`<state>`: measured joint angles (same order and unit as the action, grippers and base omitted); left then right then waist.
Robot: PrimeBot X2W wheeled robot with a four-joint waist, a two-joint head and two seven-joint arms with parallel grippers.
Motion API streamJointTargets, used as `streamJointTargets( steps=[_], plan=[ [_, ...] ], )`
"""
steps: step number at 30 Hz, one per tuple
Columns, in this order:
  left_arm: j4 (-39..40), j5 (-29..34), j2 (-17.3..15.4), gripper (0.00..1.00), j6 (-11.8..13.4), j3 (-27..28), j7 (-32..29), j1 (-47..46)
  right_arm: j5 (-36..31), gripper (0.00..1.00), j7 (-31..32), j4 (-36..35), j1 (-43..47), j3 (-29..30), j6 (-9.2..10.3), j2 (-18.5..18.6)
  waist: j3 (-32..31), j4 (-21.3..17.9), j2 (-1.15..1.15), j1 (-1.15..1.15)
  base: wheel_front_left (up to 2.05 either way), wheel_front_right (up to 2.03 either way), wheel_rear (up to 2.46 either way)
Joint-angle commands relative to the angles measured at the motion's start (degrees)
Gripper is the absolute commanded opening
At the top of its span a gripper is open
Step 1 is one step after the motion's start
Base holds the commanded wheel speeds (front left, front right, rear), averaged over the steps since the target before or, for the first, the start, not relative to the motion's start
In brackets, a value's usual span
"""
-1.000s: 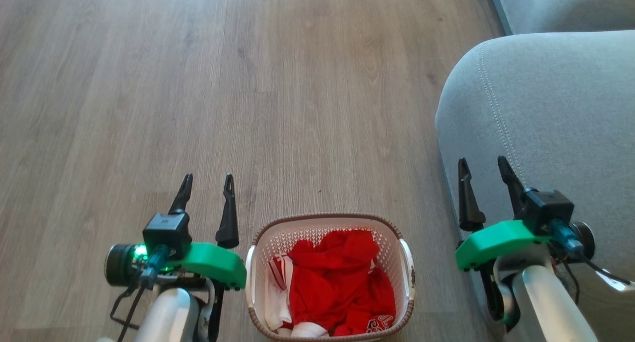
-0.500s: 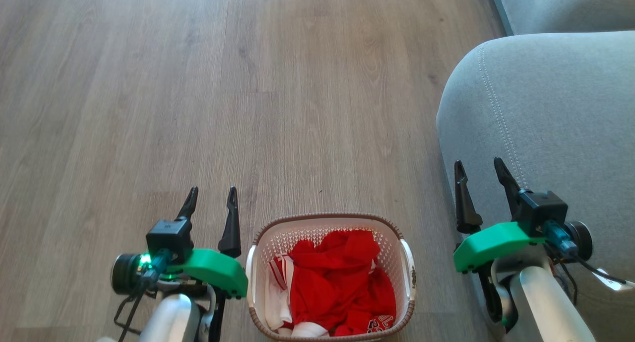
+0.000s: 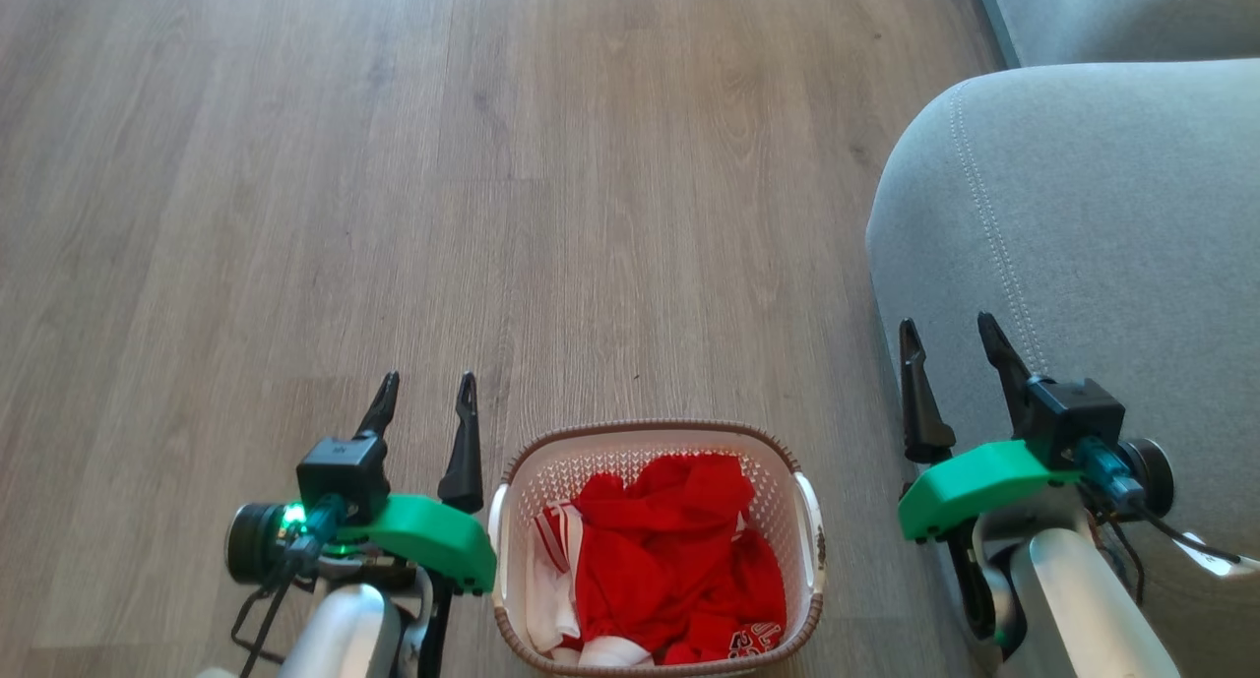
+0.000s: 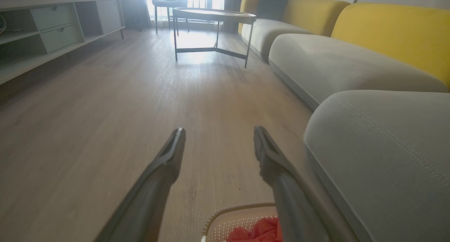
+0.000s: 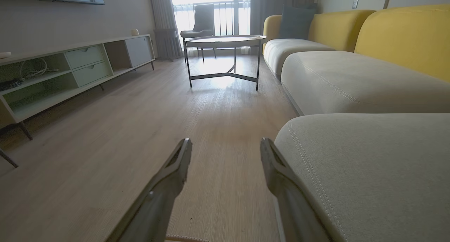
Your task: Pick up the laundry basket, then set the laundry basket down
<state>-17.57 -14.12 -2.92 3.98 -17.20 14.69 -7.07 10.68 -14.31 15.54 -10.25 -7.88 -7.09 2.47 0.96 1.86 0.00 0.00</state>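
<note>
In the head view you see the laundry basket (image 3: pixel 645 428) standing upright on the wooden floor (image 3: pixel 492 166), low in the middle, between the two arms. Its near end is cut off by the bottom edge of the picture. The long axis runs from left to right and the white handles (image 3: pixel 809 521) are on the left and right short sides. The red and white clothes (image 3: pixel 679 550) hide its bottom. The left gripper (image 3: pixel 426 378) is released, with its fingers apart and nothing between them. Its green body is just beside the left handle, but you cannot tell if they touch. The right gripper (image 3: pixel 945 322) is also released and empty. It is further from the basket and lies in front of the grey sofa (image 3: pixel 1083 215). In the left wrist view the left gripper (image 4: pixel 219 129) points along the floor with its fingers spread. Only the far rim of the laundry basket (image 4: pixel 232 208) and a bit of red cloth (image 4: pixel 258 231) show at the bottom edge, partly behind one finger. In the right wrist view the right gripper (image 5: pixel 225 141) is spread over the bare floor beside the sofa (image 5: pixel 369 157), and a round table (image 5: pixel 225 40) stands far ahead. A thin pale curve at the bottom edge is too small to make out.
</note>
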Motion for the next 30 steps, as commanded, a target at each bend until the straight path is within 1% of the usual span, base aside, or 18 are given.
streamJointTargets(
  steps=[1,14,18,20,25,30],
  plan=[
    [1.5,0.1,0.0,1.00,-0.2,1.7,0.3,-2.6,0.3,1.00,-0.7,-2.0,-2.0,-1.5,-0.40,0.4,0.0,0.0,0.00,0.00,0.00,0.00,0.00],
    [1.1,0.4,0.0,1.00,0.0,1.6,0.3,-2.4,0.5,1.00,-0.7,-1.8,-1.9,-1.8,-0.40,0.4,0.0,-0.2,0.00,0.00,0.00,0.00,0.00],
    [-0.4,0.0,0.0,1.00,0.2,1.1,0.3,-2.3,0.3,1.00,-0.7,-1.6,-1.9,-1.8,-0.40,0.4,0.4,-0.3,0.00,0.00,0.00,0.00,0.00],
    [-1.5,-0.4,0.0,1.00,0.3,0.9,0.3,-2.5,0.7,1.00,-0.7,-1.2,-2.1,-0.9,-0.40,0.4,1.1,-0.3,0.00,0.00,0.00,0.00,0.00],
    [-4.5,-1.1,0.0,1.00,0.1,-0.1,0.3,-3.9,0.6,1.00,-0.7,3.0,-3.3,0.0,-0.40,0.4,3.8,-0.1,0.00,0.00,0.00,0.00,0.00],
    [-8.7,-2.4,0.0,1.00,-0.3,-1.4,0.3,-6.9,0.4,1.00,-0.7,8.5,-6.8,0.2,-0.40,0.4,8.9,0.5,0.00,0.00,0.00,0.00,0.00]
  ],
)
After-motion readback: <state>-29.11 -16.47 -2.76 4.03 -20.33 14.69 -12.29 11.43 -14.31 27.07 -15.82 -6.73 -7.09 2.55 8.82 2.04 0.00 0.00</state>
